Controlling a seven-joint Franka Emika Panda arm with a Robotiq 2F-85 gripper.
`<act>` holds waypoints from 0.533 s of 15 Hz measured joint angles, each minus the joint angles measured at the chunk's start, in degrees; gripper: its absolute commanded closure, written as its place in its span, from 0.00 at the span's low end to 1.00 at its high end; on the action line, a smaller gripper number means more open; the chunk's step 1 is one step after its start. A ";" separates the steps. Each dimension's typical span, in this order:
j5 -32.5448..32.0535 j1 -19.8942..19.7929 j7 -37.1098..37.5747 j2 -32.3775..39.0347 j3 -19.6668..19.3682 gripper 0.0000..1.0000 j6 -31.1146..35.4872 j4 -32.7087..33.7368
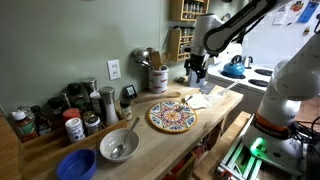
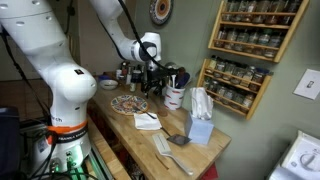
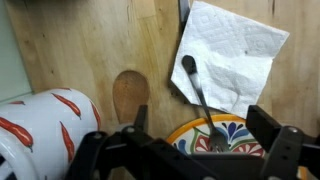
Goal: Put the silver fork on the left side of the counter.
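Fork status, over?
Claw open, above fork. Fork untouched on counter, lying across napkin and plate. Wooden spoon beside it, apart.

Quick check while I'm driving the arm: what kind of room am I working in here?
Most likely a home kitchen. A wall-mounted spice rack full of jars hangs above a wooden counter, which carries a patterned plate and a utensil crock.
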 measured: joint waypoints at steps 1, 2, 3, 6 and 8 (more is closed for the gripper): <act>1.08 0.48 -3.39 0.69 -0.04 0.00 0.00 0.00; 2.04 0.91 -6.70 1.41 -0.08 0.00 0.07 0.01; 3.03 1.27 -10.11 2.13 -0.10 0.00 0.17 0.01; 8.71 2.63 -21.72 4.48 -0.66 0.00 1.33 0.00; 14.07 3.69 -30.02 6.27 -1.31 0.00 2.40 0.01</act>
